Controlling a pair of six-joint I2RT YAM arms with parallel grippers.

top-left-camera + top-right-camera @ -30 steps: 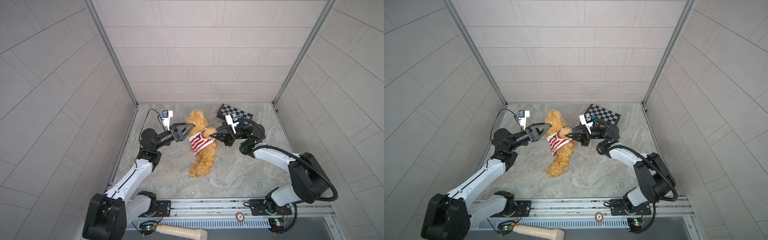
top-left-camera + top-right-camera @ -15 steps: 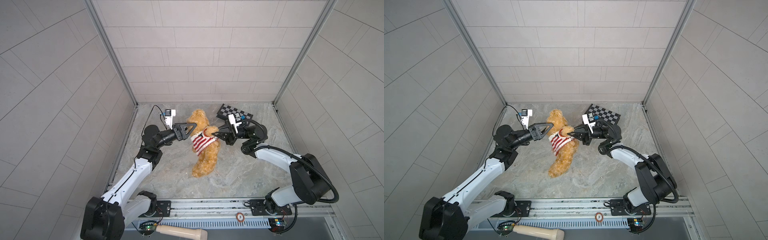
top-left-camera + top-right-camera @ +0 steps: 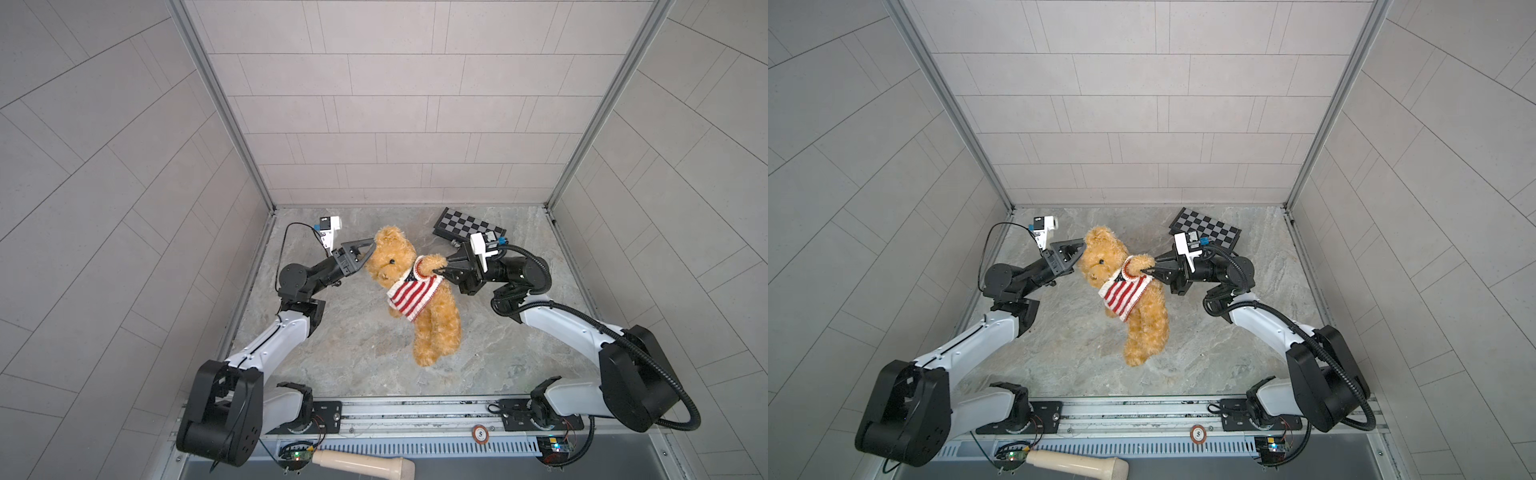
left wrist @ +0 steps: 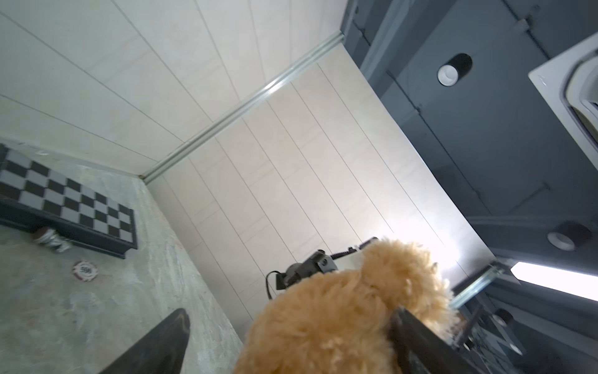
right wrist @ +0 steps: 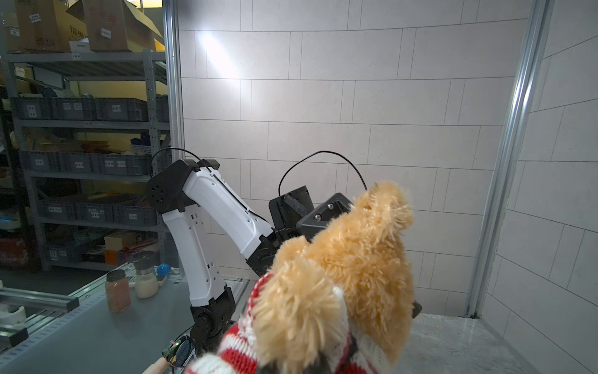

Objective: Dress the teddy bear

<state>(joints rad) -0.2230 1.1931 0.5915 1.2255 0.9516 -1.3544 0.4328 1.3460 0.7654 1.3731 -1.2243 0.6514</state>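
Left gripper [image 3: 368, 255] has its jaws wide apart in both top views, and the head of the teddy bear [image 3: 438, 328] is right at the gap. Right gripper [image 3: 439, 268] is pinched tight on the bear's raised arm. The bear is above the middle of the floor [image 3: 353, 345], leaning, with its feet up off the stone. It is fluffy and golden, with a dark nose. The red and white striped sweater is on its chest, and one arm pokes out. A checkerboard [image 3: 465, 222] lies behind the right gripper, by the back wall. A wooden handle [image 3: 361, 461] lies out in front.

From the left wrist, two dark fingers [image 4: 161, 346] stand one on each side of the bear's furry head. A small round chip [image 4: 84, 270] lies near the checkerboard.

From the right wrist, the bear's arm and the sweater fill the front and hide the jaws. The left arm [image 5: 210, 226] is behind the bear. Two jars [image 5: 118, 294] stand off to the side.
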